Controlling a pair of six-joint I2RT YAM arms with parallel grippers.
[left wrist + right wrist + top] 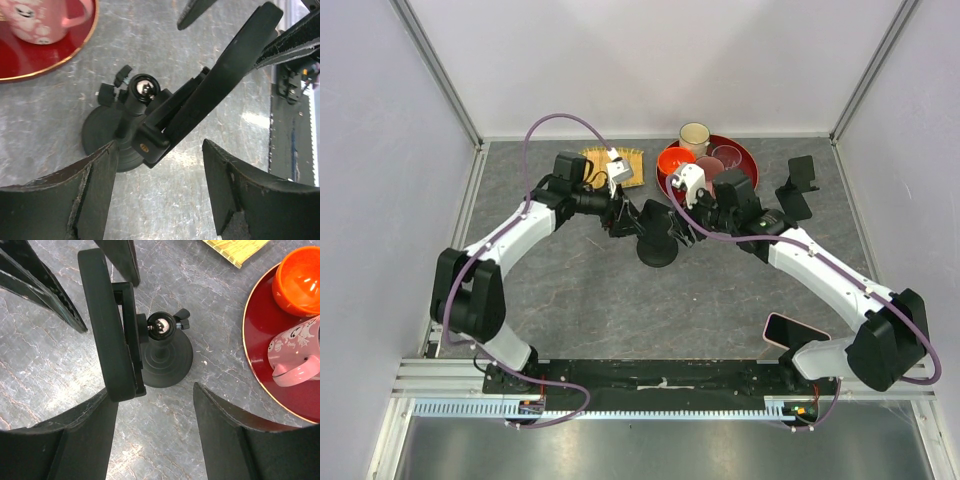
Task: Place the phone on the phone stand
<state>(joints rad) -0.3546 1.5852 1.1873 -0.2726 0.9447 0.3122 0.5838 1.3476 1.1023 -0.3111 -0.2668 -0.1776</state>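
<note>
Grey marbled tabletop (580, 300) fills the cell, closed in by pale lilac walls (650, 60) on metal posts. At its middle stands the phone stand (658, 250): black, with a round ridged base, a short stem and a shiny metal ball joint (161, 325) on top. The stand's black holder plate leans tilted, with no phone on it. The left gripper (159, 150) sits just left of the stand and the right gripper (152, 389) just right of it, both with jaws spread, pinching nothing. A red tray (745, 160) lies behind the stand, to its right.
</note>
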